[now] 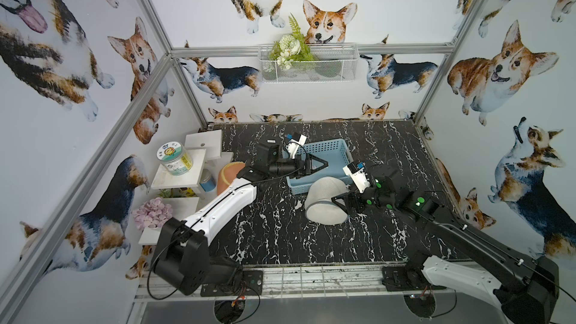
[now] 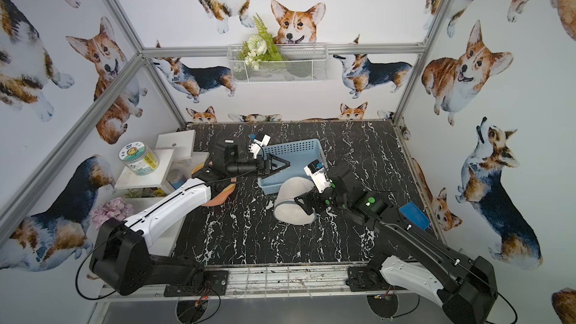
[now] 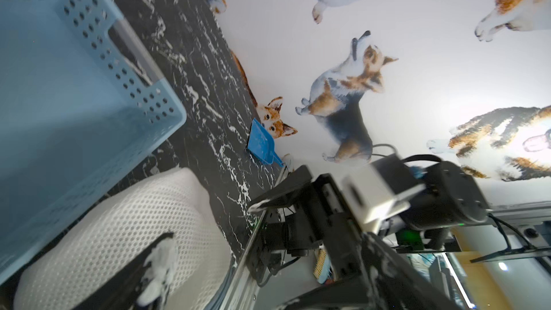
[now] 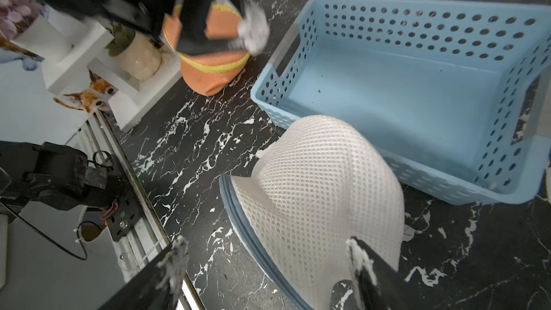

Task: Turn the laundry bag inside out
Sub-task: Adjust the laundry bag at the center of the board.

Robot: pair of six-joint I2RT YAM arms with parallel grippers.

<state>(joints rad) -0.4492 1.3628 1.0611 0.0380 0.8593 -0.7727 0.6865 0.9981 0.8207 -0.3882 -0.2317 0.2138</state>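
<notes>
On the black table [image 1: 274,229], just beside the blue basket [image 1: 338,146]: a white mesh laundry bag [image 1: 325,202].
The laundry bag is seen puffed up, its blue zipper rim showing. The right gripper [image 1: 340,205] is held at it with jaws spread, one finger [image 4: 362,260] over the mesh, the other off to the side. The left gripper [image 1: 322,163] is held above the basket, jaws spread, nothing gripped.

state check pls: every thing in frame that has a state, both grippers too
white mesh laundry bag: puffed up beside the blue basket, not gripped
blue basket: upright, empty
orange mesh bag: lying by the shelf, not held
jar: lid on, standing on the shelf
left gripper: open, empty, by the blue basket
right gripper: open, straddling the white mesh laundry bag's edge
</notes>
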